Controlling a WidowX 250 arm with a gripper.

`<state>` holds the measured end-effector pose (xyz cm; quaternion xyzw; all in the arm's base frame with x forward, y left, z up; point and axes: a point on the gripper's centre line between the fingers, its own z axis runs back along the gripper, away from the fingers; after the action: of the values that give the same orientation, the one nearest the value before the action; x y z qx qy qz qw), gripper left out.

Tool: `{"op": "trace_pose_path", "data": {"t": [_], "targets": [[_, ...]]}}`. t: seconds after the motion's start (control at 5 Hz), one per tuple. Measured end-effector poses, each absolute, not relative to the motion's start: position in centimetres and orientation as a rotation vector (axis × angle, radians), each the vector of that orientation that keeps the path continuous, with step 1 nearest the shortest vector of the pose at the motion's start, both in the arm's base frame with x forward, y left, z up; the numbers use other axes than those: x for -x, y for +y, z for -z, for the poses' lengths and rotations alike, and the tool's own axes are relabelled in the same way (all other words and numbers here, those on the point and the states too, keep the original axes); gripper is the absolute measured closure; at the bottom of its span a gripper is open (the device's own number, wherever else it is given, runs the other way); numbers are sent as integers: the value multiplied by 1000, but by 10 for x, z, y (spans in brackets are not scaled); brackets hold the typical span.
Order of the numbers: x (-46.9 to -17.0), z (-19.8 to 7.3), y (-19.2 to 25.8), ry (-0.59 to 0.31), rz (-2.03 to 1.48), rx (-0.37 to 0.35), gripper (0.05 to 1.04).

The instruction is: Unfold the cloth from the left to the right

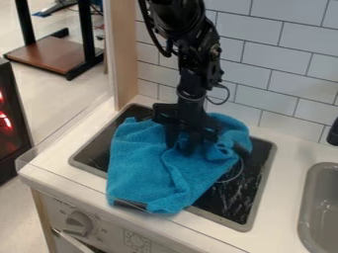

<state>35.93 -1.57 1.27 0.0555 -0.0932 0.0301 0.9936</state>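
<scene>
The black gripper [184,144] hangs pointing down over the upper middle of the blue cloth [140,165], right against its bunched part. Whether it holds any cloth cannot be told. On the left, the cloth lies fairly flat across the dark stove top [231,201], reaching down to the counter's front edge. Its upper right part is crumpled into raised folds behind and beside the gripper. A diagonal crease runs down the middle towards the lower corner. Part of the cloth is hidden behind the gripper.
A grey sink [316,207] is set into the counter at the right, with a black faucet [333,133] above it. Behind stands a white tiled wall [290,74], and a wooden post [121,54] rises at the back left. A knob [79,221] is on the front panel.
</scene>
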Motion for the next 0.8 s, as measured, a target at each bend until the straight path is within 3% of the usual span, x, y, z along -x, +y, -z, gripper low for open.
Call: {"op": "trace_pose_path", "data": {"t": [0.2,0.4,0.8], "targets": [[-359,-13,-15,-187,-60,-117,948],[-363,-15,-15,-197,-61,-114,1033],[-359,-13,-20,-169,-59,-85,1035]]}}
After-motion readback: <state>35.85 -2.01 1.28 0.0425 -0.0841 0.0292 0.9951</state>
